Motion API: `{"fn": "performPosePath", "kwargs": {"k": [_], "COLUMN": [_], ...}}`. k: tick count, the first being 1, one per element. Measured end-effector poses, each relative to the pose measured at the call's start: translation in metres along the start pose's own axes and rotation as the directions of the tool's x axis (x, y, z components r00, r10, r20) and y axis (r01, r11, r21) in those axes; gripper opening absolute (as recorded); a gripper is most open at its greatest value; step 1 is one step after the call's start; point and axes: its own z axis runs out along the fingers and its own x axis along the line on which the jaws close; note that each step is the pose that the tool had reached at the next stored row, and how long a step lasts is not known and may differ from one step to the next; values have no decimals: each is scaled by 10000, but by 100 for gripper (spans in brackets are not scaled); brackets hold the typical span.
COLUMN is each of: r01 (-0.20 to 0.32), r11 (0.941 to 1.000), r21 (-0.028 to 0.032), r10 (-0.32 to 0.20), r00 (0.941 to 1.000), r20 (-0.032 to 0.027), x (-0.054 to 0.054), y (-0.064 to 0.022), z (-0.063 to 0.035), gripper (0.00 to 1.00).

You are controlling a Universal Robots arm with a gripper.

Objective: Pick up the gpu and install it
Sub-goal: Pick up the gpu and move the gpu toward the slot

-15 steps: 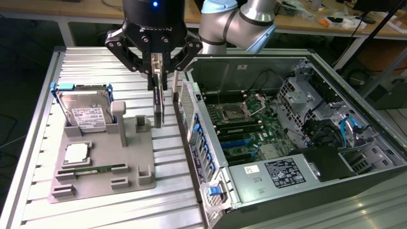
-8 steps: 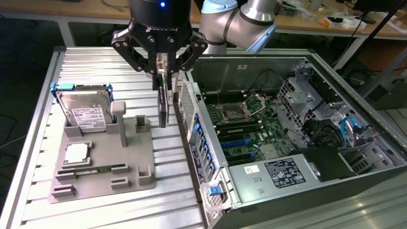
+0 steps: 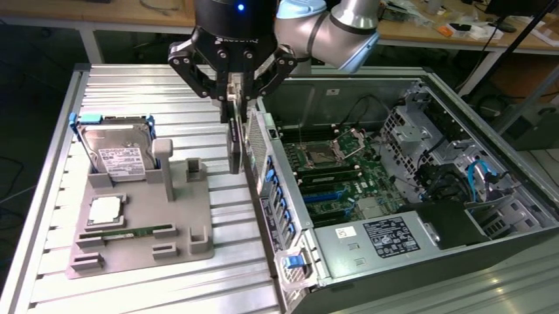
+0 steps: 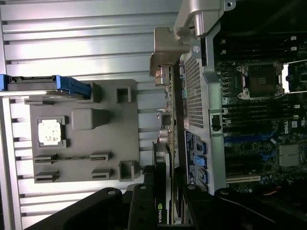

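The black gripper (image 3: 234,93) is clenched on the gpu (image 3: 234,137), a thin dark card with silver bracket, hanging edge-down above the ribbed metal worktop (image 3: 131,91) between the grey plastic fixture tray (image 3: 144,209) and the open metal computer case (image 3: 295,242). By my judgement it wants carrying plumb, clear of the case's perforated wall (image 4: 193,91)

An Nvidia logo stands on the gpu (image 4: 162,167). White Dell lettering marks the motherboard (image 4: 259,134). Labels on the hard drive (image 3: 118,160) and power supply (image 3: 391,237) are too small to read.
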Motion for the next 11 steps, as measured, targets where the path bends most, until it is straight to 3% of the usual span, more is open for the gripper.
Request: {"fn": "performPosePath", "kwargs": {"k": [11], "r01": [30], "r11": [10000], "r21": [-2], "r10": [-30], "r00": [10000], "r20": [-1], "x": [-297], "y": [20], "z": [15], "gripper": [27]}}
